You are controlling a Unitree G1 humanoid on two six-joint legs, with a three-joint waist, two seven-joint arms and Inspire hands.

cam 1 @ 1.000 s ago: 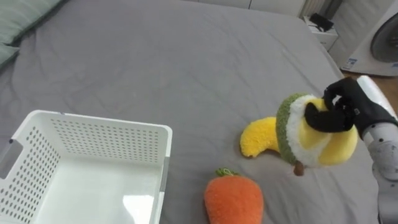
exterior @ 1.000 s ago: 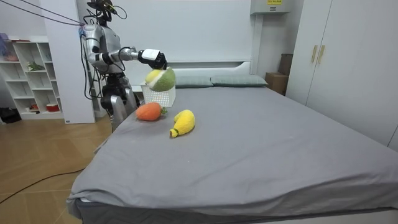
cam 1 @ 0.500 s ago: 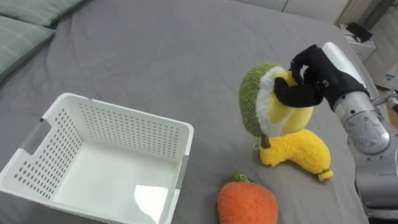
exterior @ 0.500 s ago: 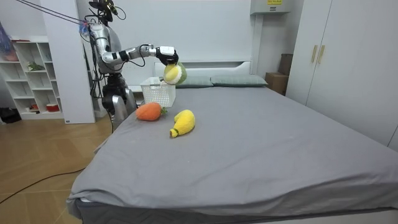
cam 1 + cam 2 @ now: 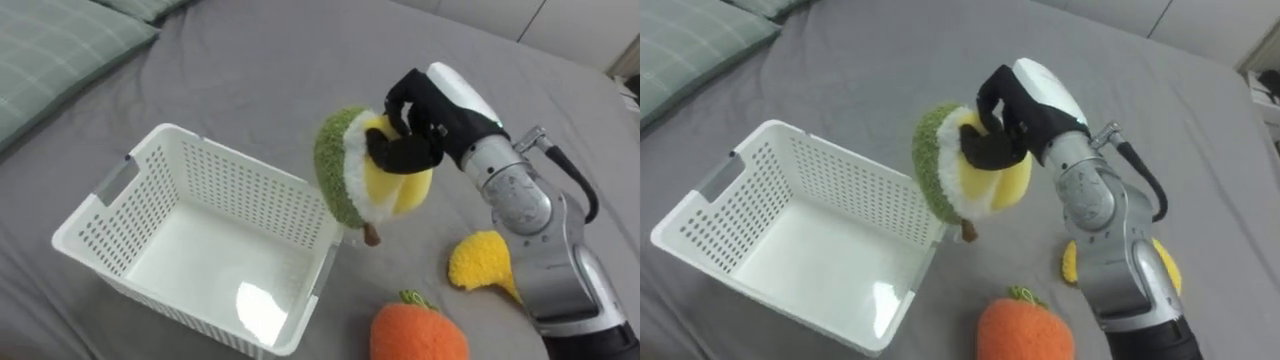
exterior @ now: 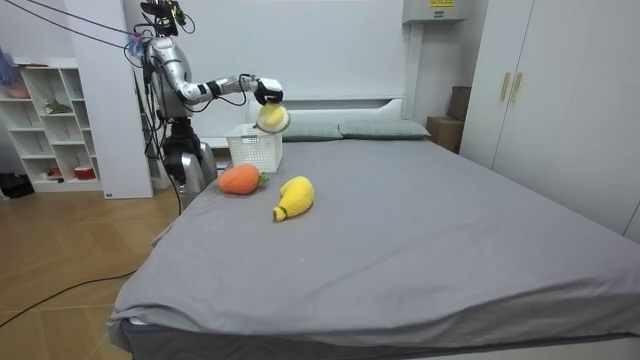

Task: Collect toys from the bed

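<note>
Three plush toys, says the first observer; which one does the robot have?

The green-and-yellow plush toy (image 5: 350,180), answers the second. The right hand (image 5: 415,135) has its dark fingers (image 5: 398,153) curled into the toy's yellow face, and it hangs clear of the bed (image 5: 250,70), above the three o'clock edge of the white basket (image 5: 235,172).

And the others?

From the held toy, the orange carrot plush (image 5: 420,335) lies at about five o'clock and the yellow banana plush (image 5: 480,262) at four o'clock. Both are on the sheet, outside the basket, and nothing lies in the basket.

How should the toy handle?

It is probably light and soft. The fingers look sunk into the filling, so it should give, not slip, and a drop would not harm it. Its bulk is the snag, because a shallow pinch of fuzz could pull loose. A hold across the thick middle seems the safest.

What does the next move need?

In his judgement, the toy should go further toward nine o'clock, over the basket's floor, before the hand lets go. Otherwise it may catch the rim and roll out.
</note>
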